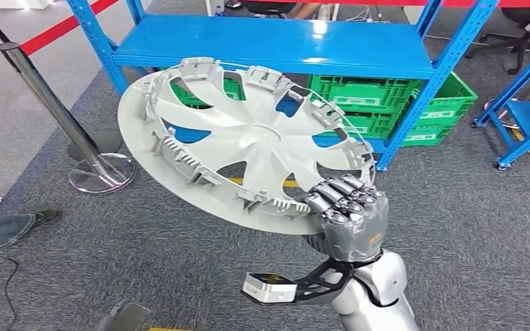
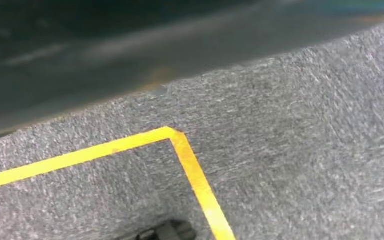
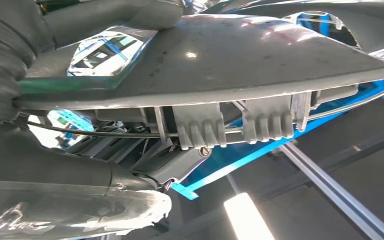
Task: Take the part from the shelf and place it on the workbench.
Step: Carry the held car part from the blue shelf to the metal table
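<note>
Now right robot hand (image 1: 348, 215) grips hubcap (image 1: 248, 141) rim.

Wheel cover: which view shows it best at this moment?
The head view: the whole grey wheel cover shows, tilted, gripped at its rim by the right hand. The right wrist view gives a close look at its rim and clips. The left wrist view looks at carpet.

Beyond the fingers (image 1: 341, 189) stands a blue shelf (image 1: 269, 45) on grey carpet floor (image 1: 469, 227). Green crates (image 1: 373, 103) sit under its board, on the lowest level. Well off to the fingers' left, a stanchion base (image 1: 102, 172) rests on the floor; yellow tape (image 2: 190, 165) marks the carpet.
</note>
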Controlling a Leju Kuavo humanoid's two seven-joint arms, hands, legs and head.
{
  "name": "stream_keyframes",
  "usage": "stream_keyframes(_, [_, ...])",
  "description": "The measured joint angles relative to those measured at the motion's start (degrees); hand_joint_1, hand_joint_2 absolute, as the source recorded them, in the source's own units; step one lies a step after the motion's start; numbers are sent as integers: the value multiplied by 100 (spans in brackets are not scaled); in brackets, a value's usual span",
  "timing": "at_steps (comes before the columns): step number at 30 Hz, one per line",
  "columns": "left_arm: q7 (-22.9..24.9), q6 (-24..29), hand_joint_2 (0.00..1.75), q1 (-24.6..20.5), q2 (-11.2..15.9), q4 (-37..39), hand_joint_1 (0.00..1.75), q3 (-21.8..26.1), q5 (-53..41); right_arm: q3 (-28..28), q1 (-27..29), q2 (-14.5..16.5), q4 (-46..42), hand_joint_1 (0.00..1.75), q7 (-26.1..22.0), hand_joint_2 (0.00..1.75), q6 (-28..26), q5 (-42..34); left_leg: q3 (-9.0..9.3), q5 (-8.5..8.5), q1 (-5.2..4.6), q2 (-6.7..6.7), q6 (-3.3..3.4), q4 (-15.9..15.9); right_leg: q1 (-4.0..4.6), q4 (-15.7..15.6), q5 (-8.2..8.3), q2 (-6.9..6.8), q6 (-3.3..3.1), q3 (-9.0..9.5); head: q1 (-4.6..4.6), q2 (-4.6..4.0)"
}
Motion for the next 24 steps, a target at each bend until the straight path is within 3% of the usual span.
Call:
stream_keyframes(2, [0, -11, 0, -3, -3, 0, 0, 1, -1, -1, -9, 0, 5, 175, -8, 175, 0, -2, -54, 39, 1, 1, 17, 0, -55, 747, -390, 3, 83, -324, 22, 0])
stream_keyframes(3, [-1, -22, 0, 0, -4, 0, 0, 1, -1, -1, -9, 0, 13, 175, -17, 175, 0, -3, -79, 57, 2, 2, 13, 1, -83, 1068, -508, 2, 114, -458, 21, 0])
stream_keyframes(4, [-3, -33, 0, 2, -4, 0, 0, 2, -1, -2, -9, 0, 22, 175, -32, 175, 0, -3, -100, 74, 5, 2, 3, 2, -109, 1212, -523, 1, 140, -506, 21, 0])
stream_keyframes(5, [-7, -43, 0, 3, -4, 0, 0, 2, 0, -3, -9, 0, 31, 175, -48, 175, 0, -3, -113, 88, 10, 1, -10, 3, -135, 1127, -428, -1, 160, -439, 23, 0])
stream_keyframes(6, [-12, -51, 0, 3, -5, 0, 0, 3, 1, -4, -10, 0, 37, 175, -64, 175, 0, -4, -119, 99, 16, 0, -25, 4, -160, 830, -247, -2, 174, -266, 22, 0])
stream_keyframes(8, [-29, -61, 0, 2, -5, 0, 0, 3, 1, -5, -12, 1, 39, 175, -97, 175, 0, -9, -132, 117, 16, -2, -69, 9, -185, 2, 75, -6, 188, 187, 25, 0])
stream_keyframes(10, [-50, -65, 0, -1, 1, 0, 0, 3, 0, -5, -19, 2, 43, 175, -124, 175, 0, -17, -188, 137, -2, -4, -123, 39, -185, -445, 165, 3, 167, 398, 19, 0])
stream_keyframes(14, [-74, -69, 0, 3, 20, 0, 0, 3, -2, -10, -25, 3, 60, 175, -134, 175, 0, -37, -261, 201, -7, -4, -8, 60, -167, -492, 188, 18, 131, 368, -13, 0])
stream_keyframes(16, [-84, -88, 0, 3, 18, 0, 0, 3, -2, -12, -35, 4, 65, 175, -134, 175, 0, -54, -262, 224, 6, -4, -10, 42, -145, -487, 199, 17, 107, 357, -15, 0])
stream_keyframes(18, [-101, -128, 0, 1, 20, 0, 0, 3, -2, -12, -45, 4, 70, 175, -136, 175, 0, -72, -266, 247, 23, -4, -55, 23, -124, -481, 209, 17, 75, 343, -14, 0])
stream_keyframes(22, [-139, -192, 0, 2, 27, 0, 0, 3, -2, -11, -52, 4, 80, 175, -136, 175, 0, -90, -293, 273, 47, -4, -210, 4, -106, -455, 218, 12, 44, 301, -12, 0])
stream_keyframes(24, [-153, -204, 0, 2, 27, 0, 0, 3, -2, -11, -55, 4, 81, 175, -136, 175, 0, -92, -311, 283, 49, -4, -241, 4, -105, -449, 227, 12, 30, 283, -11, 0])
